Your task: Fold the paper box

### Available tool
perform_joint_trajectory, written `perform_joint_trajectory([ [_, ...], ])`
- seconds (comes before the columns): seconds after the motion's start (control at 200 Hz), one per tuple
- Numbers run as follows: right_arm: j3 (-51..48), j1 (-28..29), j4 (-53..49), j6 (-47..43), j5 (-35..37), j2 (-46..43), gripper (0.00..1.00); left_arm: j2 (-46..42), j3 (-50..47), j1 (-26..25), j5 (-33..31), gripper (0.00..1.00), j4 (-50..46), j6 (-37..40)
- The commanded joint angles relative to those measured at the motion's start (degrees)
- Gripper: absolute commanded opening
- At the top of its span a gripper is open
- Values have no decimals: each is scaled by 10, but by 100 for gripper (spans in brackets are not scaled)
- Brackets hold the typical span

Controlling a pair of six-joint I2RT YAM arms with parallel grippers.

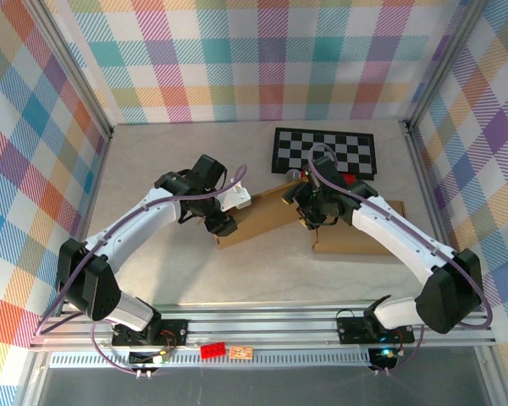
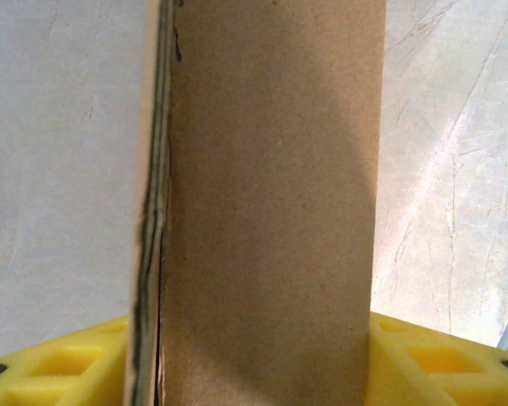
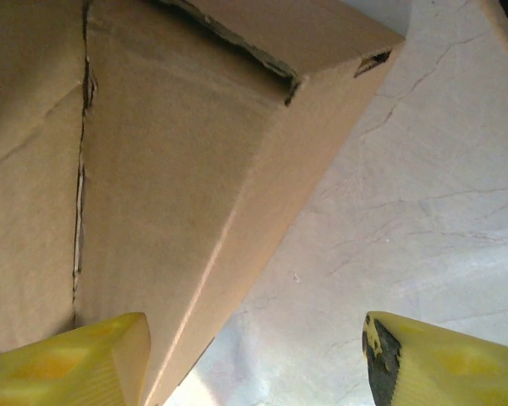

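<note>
Cardboard box: centre of table, toward right edge; left gripper open around upright panel; right gripper spread beside flap. Risk: panel slipping once pinched; cracked crease tearing under uneven push.

text: none readable | labels: none | brands: none | numbers: none | signs: none

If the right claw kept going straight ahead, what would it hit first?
Probably the pale marbled tabletop, dead ahead of the open right gripper. The brown cardboard box close alongside might get grazed; depth is unclear.
</note>
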Motion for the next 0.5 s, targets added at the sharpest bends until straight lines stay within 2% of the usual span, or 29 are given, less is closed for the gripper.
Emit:
perform_joint_trajectory([
  [0.0,8,1,31,9,11,14,67,9,9,5,10,58,-16,-1],
  [0.08,6,1,36,9,13,27,66,9,9,5,9,59,-15,-1],
  [0.495,21,1,-9,32,12,72,46,19,24,4,21,62,-7,-11],
])
